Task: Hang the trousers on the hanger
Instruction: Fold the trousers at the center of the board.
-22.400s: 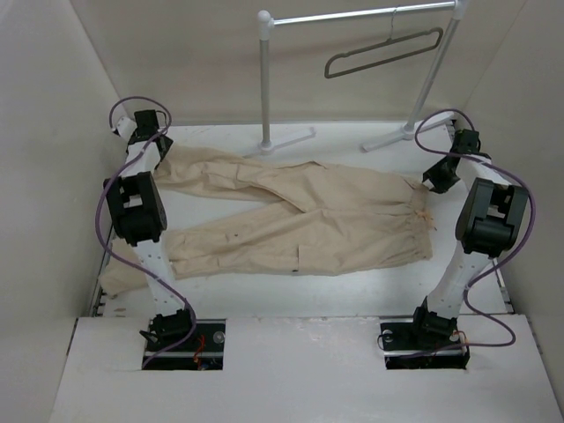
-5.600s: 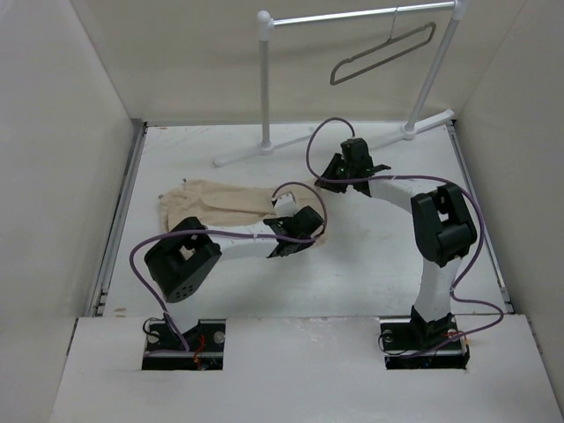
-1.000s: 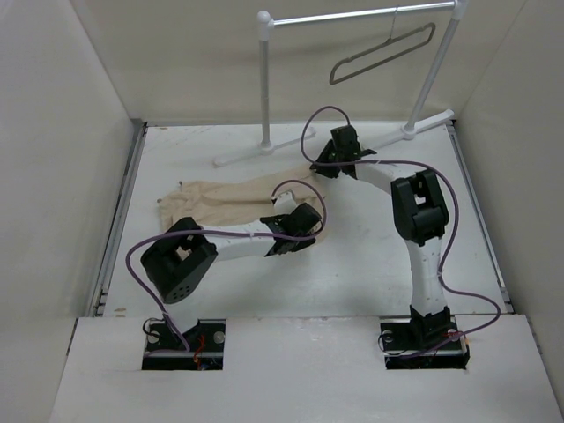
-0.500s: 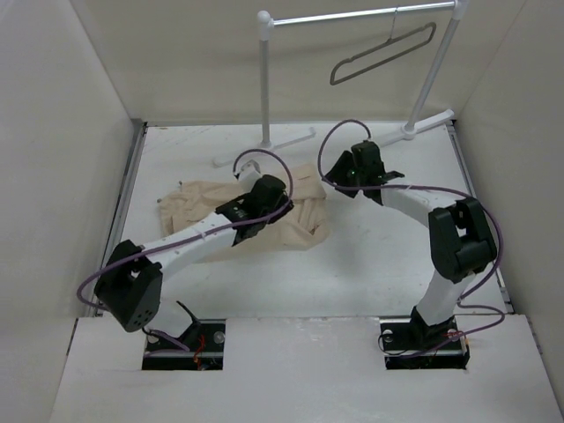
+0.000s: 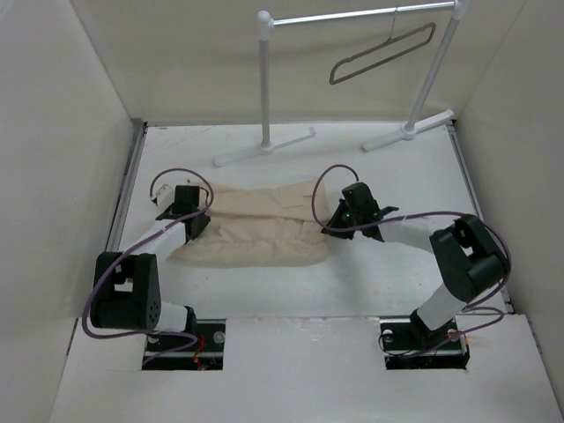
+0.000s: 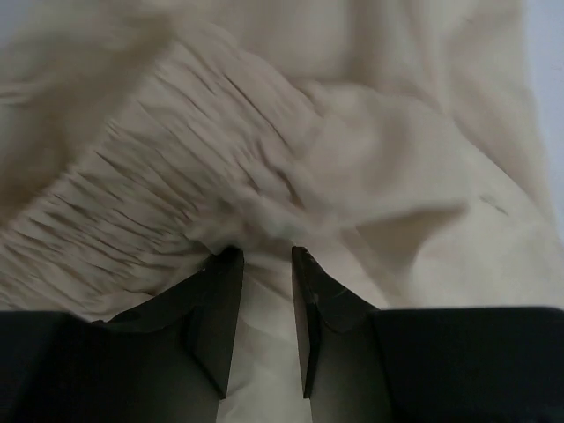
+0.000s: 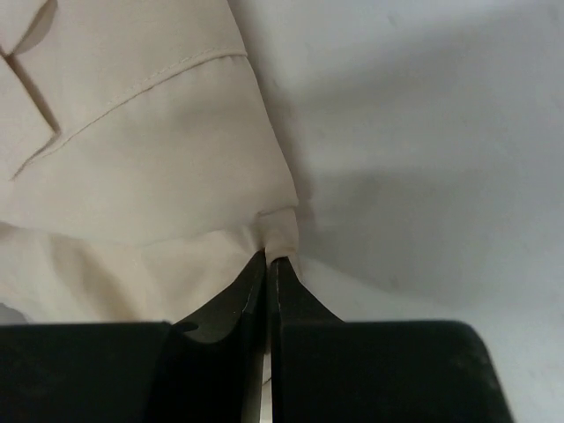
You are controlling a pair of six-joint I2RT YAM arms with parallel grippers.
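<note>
**Step in hand: securing both ends of the folded cloth for lifting**

1. Position. The trousers lie folded in a flat oblong on the bench, just in front of the rack. The hanger hangs empty on the rack's rail, close to its right post.
2. Right fingers: pressed together, clamped on a small tab at the cloth's edge, in front of the rack and between its two posts.
3. Left fingers: a narrow gap apart, tips at the gathered waistband, to the left of the rack's left post. Whether they pinch a fold cannot be told.
4. Recommended practice. Confirm that the left side holds all folded layers before raising anything. The right hold is shallow, so it will probably slip under the cloth's weight; a deeper bite is advisable. Raise both ends evenly, keeping the fold taut.

**Surface and enclosure**

The bench is white, matt and smooth, so the cloth should slide easily. Plain pale walls enclose it behind the rack and on both sides.
</note>
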